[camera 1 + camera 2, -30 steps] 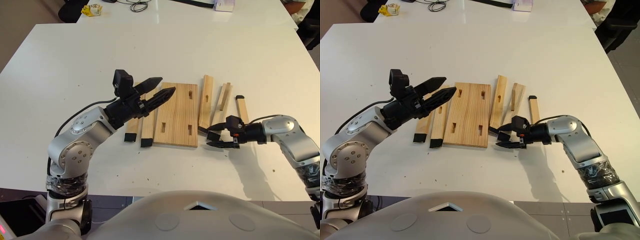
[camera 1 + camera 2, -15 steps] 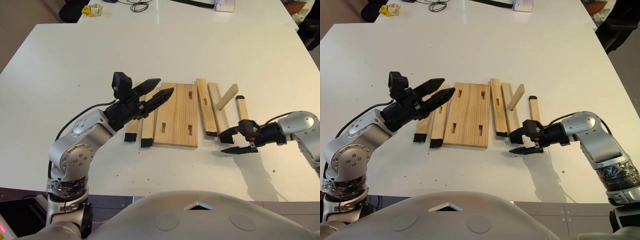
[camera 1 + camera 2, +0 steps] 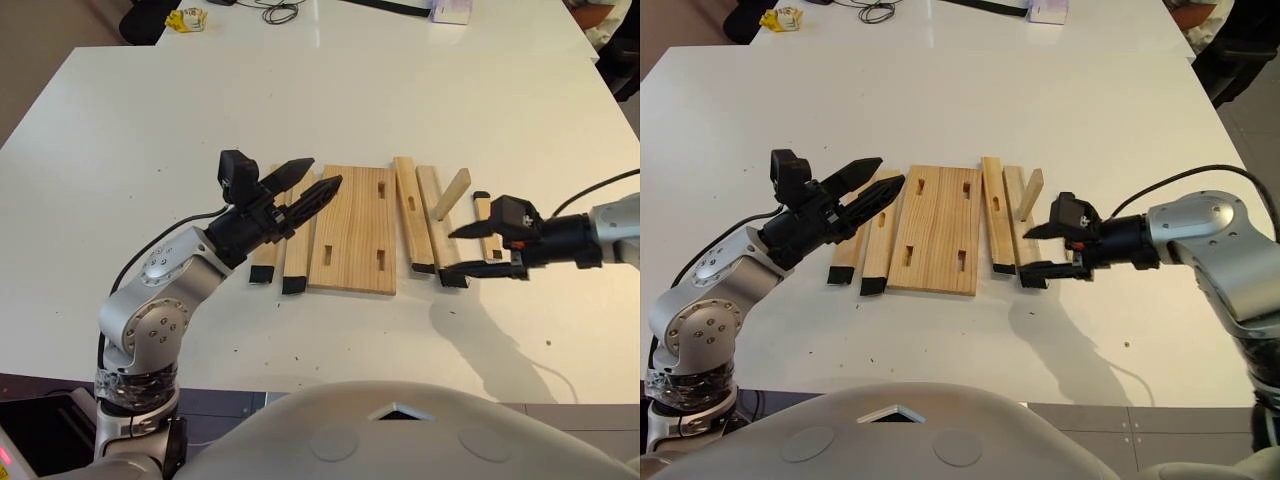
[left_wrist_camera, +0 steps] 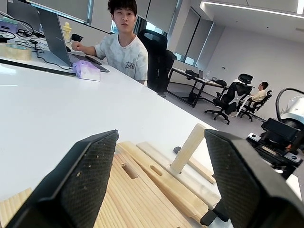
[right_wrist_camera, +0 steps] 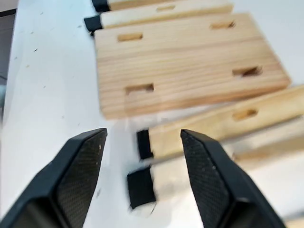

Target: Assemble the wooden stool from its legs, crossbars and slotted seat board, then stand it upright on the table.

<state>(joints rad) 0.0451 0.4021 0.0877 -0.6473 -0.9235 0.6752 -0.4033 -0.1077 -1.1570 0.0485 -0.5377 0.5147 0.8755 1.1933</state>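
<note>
R gripper has risen and gone farther from near edge vs. 0.5 s ago. L gripper, fingers apart, hovers over two legs and the left edge of seat board, which lies flat on surface. Right of board: two more legs, then crossbar at a slant. R gripper is open, holds nothing, just above their near ends.

Left gripper covers the upper ends of the two leftmost legs. Right gripper hides the lower part of the rightmost leg. In the right wrist view, the nearest legs are blurred.
</note>
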